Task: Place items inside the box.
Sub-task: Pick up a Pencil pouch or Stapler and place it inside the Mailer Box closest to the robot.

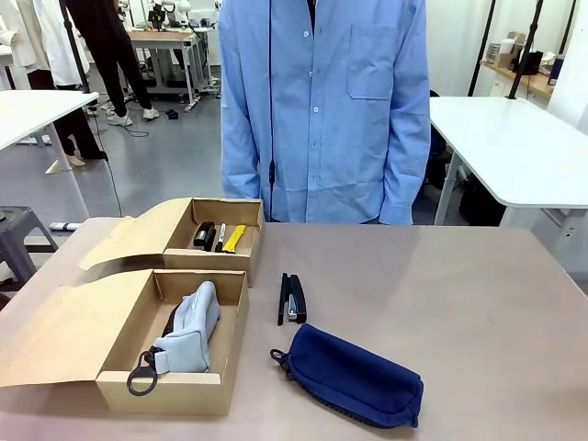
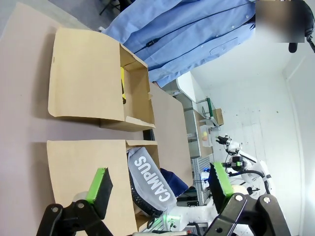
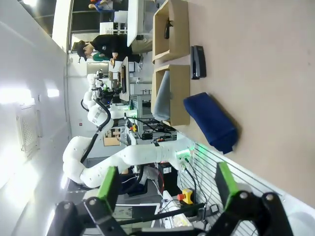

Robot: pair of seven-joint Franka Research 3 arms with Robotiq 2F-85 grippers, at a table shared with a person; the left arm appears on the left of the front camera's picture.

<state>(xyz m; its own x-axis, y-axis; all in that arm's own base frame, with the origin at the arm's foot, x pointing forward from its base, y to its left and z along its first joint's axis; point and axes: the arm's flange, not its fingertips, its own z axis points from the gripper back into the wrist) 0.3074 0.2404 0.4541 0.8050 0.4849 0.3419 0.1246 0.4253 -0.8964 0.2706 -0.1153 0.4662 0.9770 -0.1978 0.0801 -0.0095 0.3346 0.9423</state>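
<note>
Light blue pouch (image 1: 188,326) is packed in near box (image 1: 165,390), perhaps 3 tools (image 1: 220,237) in far box (image 1: 207,260). Black stapler (image 1: 292,298) and navy pouch (image 1: 354,374) are left on table (image 1: 459,294). Left gripper (image 2: 161,186) and right gripper (image 3: 166,181) are spread wide, empty.

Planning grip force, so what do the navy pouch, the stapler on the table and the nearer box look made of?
Navy pouch: soft matte fabric, by its sag and creases. Stapler: hard black body, probably plastic, with a glinting strip, maybe metal. Nearer box: plain brown cardboard, matte, with a folded flap.
</note>
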